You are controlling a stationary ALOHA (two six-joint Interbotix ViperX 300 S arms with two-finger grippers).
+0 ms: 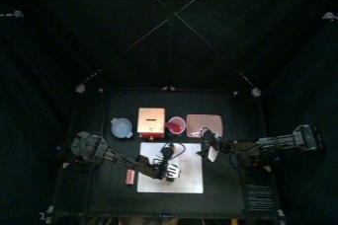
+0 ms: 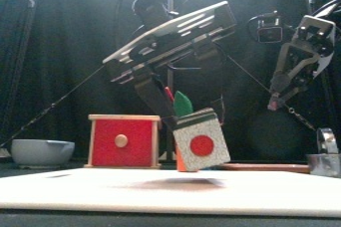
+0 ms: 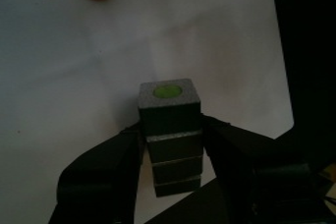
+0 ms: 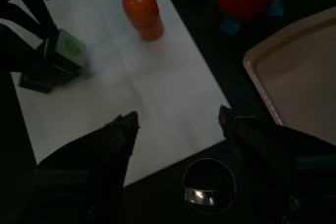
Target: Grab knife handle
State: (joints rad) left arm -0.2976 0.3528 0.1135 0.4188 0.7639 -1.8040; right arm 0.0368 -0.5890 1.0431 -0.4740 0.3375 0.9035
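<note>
Your left gripper [image 3: 171,164] has its jaws clenched on a speckled block [image 3: 171,120], lifting it above the white board [image 3: 144,51]. Your right gripper [image 4: 178,135] waits, jaws released, near the white board's right edge.

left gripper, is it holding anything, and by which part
Yes: the left gripper is holding a speckled block with a green dot on its top, gripped around its middle above the white board. The right gripper holds nothing.

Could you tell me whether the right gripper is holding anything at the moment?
No, the right gripper is open and empty above the white board.
</note>
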